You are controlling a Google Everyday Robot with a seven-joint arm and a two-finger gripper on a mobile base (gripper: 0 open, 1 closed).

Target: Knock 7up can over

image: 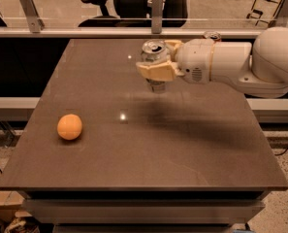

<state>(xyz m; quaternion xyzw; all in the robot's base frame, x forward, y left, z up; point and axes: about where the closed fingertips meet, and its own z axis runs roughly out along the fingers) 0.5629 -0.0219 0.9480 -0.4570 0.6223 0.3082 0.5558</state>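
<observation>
Silver-grey aluminium 7up can [153, 51] upright, lifted above far middle of dark brown surface [134, 169]. Cream gripper [155, 64] against can's near side, mid-height; shut, holding it. Risk: grip kept, so can stays upright instead of toppling; wide sweep clips red can [212, 35] behind arm.

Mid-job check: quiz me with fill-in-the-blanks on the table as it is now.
The 7up can is held ___ above the table.
The gripper is at the can, its arm coming from the picture's ___.
The round fruit near the table's left edge is an ___.
Missing: upright; right; orange.
</observation>
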